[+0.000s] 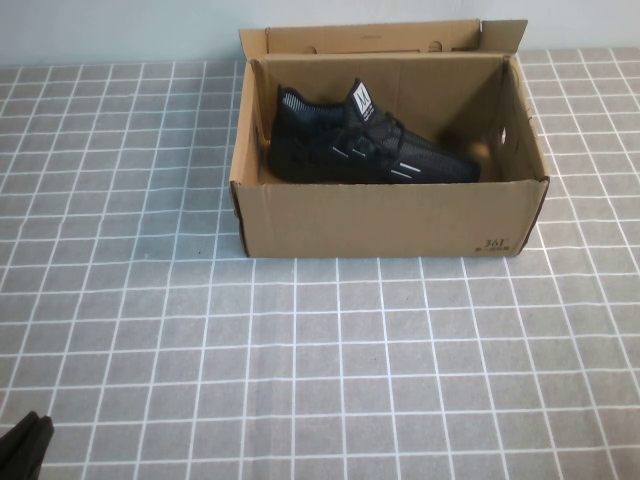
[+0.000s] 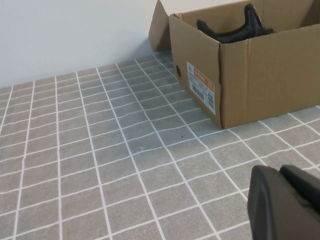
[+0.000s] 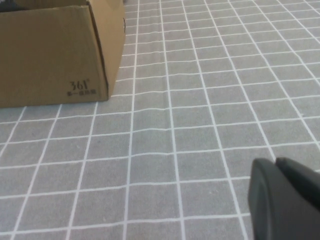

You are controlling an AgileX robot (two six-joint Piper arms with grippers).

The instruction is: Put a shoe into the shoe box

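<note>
The black knit shoe (image 1: 360,140) lies inside the open brown shoe box (image 1: 390,218), toe toward the right, white tongue label up. The box stands at the back middle of the table, its "361" print on the front right. In the left wrist view the box (image 2: 260,80) shows with the shoe's top (image 2: 235,30) above its rim. In the right wrist view the box's front corner (image 3: 55,55) shows. My left gripper (image 1: 25,448) is shut and empty at the near left corner; it also shows in the left wrist view (image 2: 282,175). My right gripper (image 3: 275,165) is shut and empty, outside the high view.
The table is covered with a grey cloth with a white grid (image 1: 330,360). A pale wall (image 1: 120,30) runs behind the table. The box's back flaps (image 1: 380,38) stand up. A white and orange label (image 2: 201,86) is on the box's left end.
</note>
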